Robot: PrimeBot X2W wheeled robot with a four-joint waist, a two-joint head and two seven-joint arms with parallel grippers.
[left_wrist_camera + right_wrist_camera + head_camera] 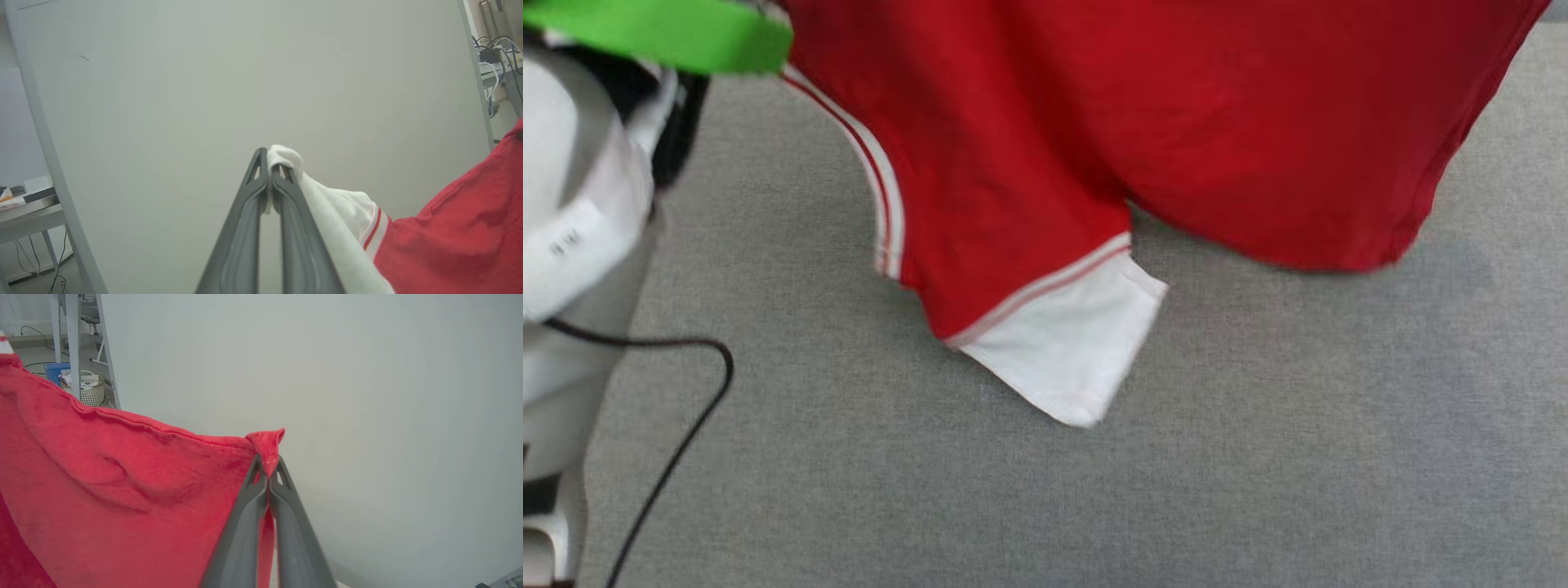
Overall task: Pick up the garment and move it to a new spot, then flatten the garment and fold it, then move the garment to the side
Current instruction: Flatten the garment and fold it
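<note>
The garment (1143, 122), a red shirt with white sleeves and red-and-white trim, hangs lifted above the grey table (1258, 457); one white sleeve (1070, 351) dangles lowest. In the left wrist view my left gripper (269, 163) is shut on a bunch of white sleeve cloth (286, 157), with the red body (461, 228) trailing to the right. In the right wrist view my right gripper (267, 465) is shut on a red corner (267, 443) of the garment (122, 490), which stretches away to the left. The lettering is hidden.
My pale left forearm (580, 229) with a green band (662, 33) and a black cable (678, 441) fills the head view's left edge. A pale wall stands ahead of both wrists. A laundry basket (90, 390) and desks with cables (496, 61) stand beyond.
</note>
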